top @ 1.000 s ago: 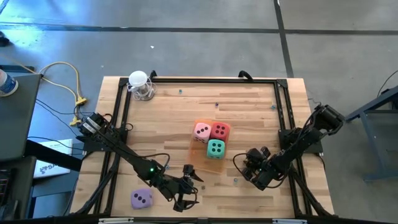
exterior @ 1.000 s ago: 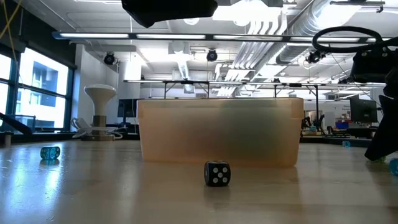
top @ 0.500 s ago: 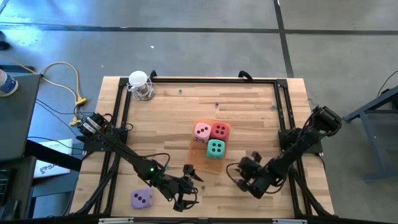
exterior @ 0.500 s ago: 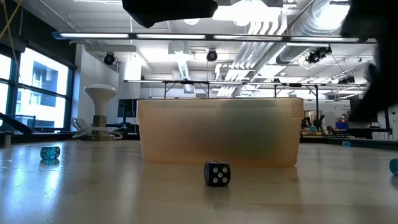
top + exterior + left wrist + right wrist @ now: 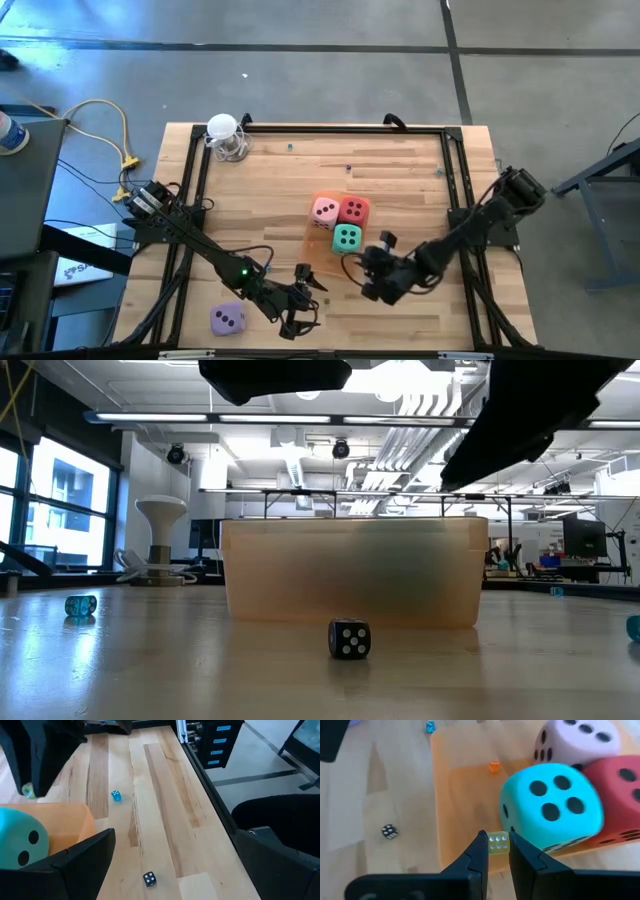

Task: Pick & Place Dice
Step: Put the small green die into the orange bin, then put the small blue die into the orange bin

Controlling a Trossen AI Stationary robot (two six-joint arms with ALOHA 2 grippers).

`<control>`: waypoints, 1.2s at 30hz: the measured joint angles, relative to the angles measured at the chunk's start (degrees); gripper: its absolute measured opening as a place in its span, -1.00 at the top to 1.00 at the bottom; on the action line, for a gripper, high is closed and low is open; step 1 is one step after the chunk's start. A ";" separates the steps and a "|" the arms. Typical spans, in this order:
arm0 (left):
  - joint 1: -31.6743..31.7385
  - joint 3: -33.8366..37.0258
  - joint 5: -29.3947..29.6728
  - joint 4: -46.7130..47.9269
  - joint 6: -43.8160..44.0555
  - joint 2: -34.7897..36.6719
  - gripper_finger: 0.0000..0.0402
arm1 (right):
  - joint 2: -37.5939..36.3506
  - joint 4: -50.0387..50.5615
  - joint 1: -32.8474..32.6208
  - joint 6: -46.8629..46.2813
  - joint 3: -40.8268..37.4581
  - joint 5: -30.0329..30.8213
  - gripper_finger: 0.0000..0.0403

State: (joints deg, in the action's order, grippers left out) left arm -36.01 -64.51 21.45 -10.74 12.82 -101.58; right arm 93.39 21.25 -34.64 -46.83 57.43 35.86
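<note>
**Small yellow die pinched over the tray's near rim**

Working on a wooden desk [image 5: 400,170] fenced by a black frame, with the orange tray [image 5: 318,250] sitting about mid-desk. Counting three soft dice inside that tray: pink [image 5: 325,211] and red [image 5: 354,209] touching along the tray's far side, teal [image 5: 347,238] just on the near side of them. Finding the lilac die [image 5: 227,319] well apart from the tray, off its near-left corner by the desk's front edge.

Hovering at the tray's near-right corner with the right end effector [image 5: 497,840], clenched on a tiny yellow die [image 5: 498,843] just beside the teal die. Waiting between tray and lilac die with the left end effector [image 5: 300,312], fingers spread wide and holding nothing.

Noting smaller pieces: a tiny orange die [image 5: 494,766] lying on the tray floor, a tiny black die [image 5: 349,639] on bare wood in front of the tray, a tiny blue one [image 5: 116,795] on the wood off the tray's near-right side.

Judging the risks: gripping so small a cube by the fingertips alone, so probably risking a twist or a slip; letting go right over the rim, risking a bounce onto the desk; brushing the teal die, nudging the cluster.

Seeing bare tray floor on the teal die's left, and open wood all round the tray for retreating.
</note>
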 joint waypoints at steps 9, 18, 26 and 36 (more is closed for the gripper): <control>0.00 0.00 -0.01 0.02 -1.01 0.00 -0.99 | 2.68 -3.80 2.92 4.10 -0.15 -7.47 0.62; 0.00 0.00 -0.02 0.04 -0.94 0.00 -0.99 | 3.69 -7.07 3.53 7.77 0.00 -6.43 0.27; 0.00 0.00 -0.02 0.22 -0.83 0.00 -0.99 | 2.37 -6.72 2.24 12.54 0.00 -7.55 0.02; 0.00 0.00 -0.02 0.56 -0.75 0.00 -0.99 | -1.43 -4.74 -2.95 8.88 0.02 -24.89 0.16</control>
State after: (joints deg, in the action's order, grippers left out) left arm -36.01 -64.51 21.43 -10.18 12.06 -101.58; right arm 91.96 16.51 -37.60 -37.94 57.45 10.97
